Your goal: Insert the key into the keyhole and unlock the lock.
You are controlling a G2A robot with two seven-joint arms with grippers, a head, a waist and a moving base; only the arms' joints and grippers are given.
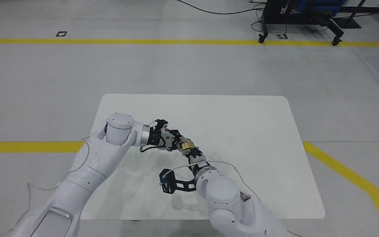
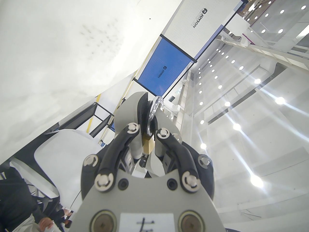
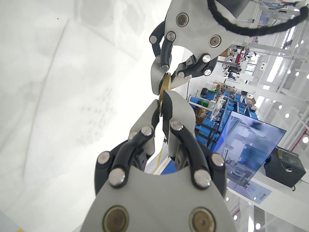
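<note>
**Padlock sits between two pincers**

Lock vs. pincer: your left gripper (image 2: 150, 114) is clamped on the brass padlock (image 2: 147, 144), one finger pressed on each side of it. The brass body sits deep between the fingers. The silver shackle (image 2: 154, 112) curves up at the fingertips.

Key: your right gripper's fingers are on the padlock (image 3: 159, 104), seen edge-on, and just starting to open; no key shows in them. You cannot tell whether the blade is inside the keyhole, because brass and fingers cover that spot.

View differences:
- The left wrist view gives you the shackle and the brass body.
- The right wrist view gives you a brass edge of the padlock and the left gripper's fingers around it.
- The top view gives you the layout. The padlock is above the white table (image 1: 254, 118), the left gripper is on one side of it, and the right gripper is just beside it on the robot's side.

Count: one padlock, two grippers, one table.
</note>
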